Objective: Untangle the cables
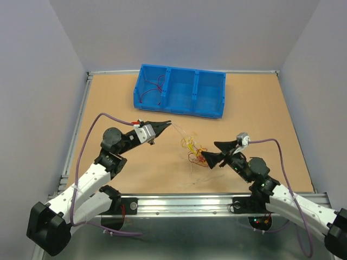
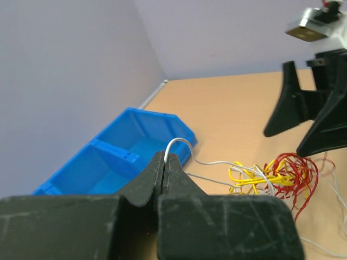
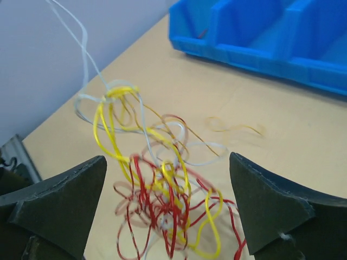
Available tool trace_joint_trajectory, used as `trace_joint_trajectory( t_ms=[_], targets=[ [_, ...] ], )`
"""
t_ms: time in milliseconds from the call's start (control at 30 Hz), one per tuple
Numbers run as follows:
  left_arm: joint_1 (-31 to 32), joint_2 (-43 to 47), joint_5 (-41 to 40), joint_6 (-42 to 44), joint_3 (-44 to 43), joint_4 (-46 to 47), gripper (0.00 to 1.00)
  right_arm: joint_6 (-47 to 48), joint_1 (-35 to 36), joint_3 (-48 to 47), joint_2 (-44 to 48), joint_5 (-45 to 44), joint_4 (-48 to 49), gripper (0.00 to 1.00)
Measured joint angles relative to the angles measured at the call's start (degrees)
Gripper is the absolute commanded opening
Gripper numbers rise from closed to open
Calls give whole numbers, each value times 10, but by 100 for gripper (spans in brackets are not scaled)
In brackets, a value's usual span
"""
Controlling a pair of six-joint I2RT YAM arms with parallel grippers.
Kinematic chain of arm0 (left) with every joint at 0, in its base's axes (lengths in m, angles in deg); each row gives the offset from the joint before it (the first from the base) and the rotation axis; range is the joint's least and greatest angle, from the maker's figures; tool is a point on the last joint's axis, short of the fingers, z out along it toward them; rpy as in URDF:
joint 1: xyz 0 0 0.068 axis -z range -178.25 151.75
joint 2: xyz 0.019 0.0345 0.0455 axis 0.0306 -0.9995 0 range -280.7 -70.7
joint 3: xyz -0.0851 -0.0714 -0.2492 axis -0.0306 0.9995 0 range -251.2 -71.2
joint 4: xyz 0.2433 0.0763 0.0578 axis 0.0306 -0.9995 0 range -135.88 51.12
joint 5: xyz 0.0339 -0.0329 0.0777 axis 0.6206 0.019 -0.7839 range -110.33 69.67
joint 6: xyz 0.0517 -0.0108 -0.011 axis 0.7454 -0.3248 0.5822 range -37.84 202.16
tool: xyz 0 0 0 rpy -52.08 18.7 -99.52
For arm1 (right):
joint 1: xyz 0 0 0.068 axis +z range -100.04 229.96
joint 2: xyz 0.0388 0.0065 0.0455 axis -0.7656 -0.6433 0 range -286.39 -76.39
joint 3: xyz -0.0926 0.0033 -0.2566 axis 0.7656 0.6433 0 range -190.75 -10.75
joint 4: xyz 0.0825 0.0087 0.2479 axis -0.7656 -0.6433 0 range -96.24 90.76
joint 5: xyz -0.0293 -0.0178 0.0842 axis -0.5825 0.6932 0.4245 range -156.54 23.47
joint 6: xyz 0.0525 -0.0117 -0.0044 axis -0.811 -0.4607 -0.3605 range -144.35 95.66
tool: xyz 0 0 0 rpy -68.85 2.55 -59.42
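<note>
Left gripper [image 2: 164, 158]: jaws shut, pinching white wire [image 2: 177, 141] at very tip. Right gripper [image 3: 168, 162]: jaws spread wide, holding nothing.

Cables [image 1: 194, 150]: red-yellow-white clump at 4 o'clock from left gripper, just ahead of right gripper; blue bin [image 1: 179, 89] at 12 o'clock.

Risks:
- nothing anchors clump, so pull on white wire drags whole knot or cinches it tighter
- thin wire slips from tip
- white wire seemingly threads through yellow loops, hard to tell

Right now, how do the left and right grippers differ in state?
The left gripper is shut, pinching a white cable; the right gripper stands wide open, holding nothing. The left is joined to the tangled clump through that cable; the right grips no part of it. The right points toward the clump, the left past it.
</note>
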Motion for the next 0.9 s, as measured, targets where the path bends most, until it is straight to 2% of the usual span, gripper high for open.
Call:
trace_joint_trajectory(
  t_ms=[67, 333, 600, 900],
  targets=[
    [17, -6, 15, 16, -3, -16, 0, 8, 0, 0, -45, 45, 59, 100],
    [99, -32, 25, 87, -22, -90, 0, 37, 0, 0, -173, 135, 186, 100],
    [99, -43, 16, 108, -26, -109, 0, 57, 0, -10, -273, 191, 251, 100],
    [100, -30, 8, 111, -26, -116, 0, 69, 0, -129, -396, 208, 288, 98]
  ],
)
